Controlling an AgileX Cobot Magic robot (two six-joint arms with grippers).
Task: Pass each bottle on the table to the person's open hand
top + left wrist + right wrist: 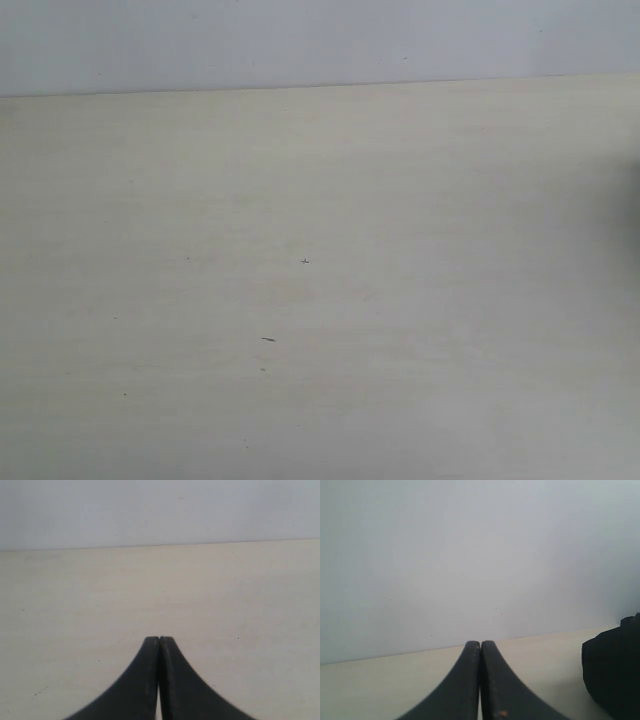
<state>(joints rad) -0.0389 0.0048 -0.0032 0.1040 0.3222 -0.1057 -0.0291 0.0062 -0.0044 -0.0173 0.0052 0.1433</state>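
The pale cream table (400,300) fills the exterior view, with a few tiny dark specks on it. No bottle and no person's hand shows in any view. My left gripper (159,639) is shut, its two black fingers pressed together over the table (240,595) with nothing between them. My right gripper (480,643) is also shut and holds nothing, high above the table (380,685). Neither gripper appears in the exterior view.
A pale grey wall (300,40) runs behind the table's far edge. In the right wrist view a bulky black object (615,672) sits at the frame's edge on the table. A dark sliver (637,210) touches the exterior view's right border.
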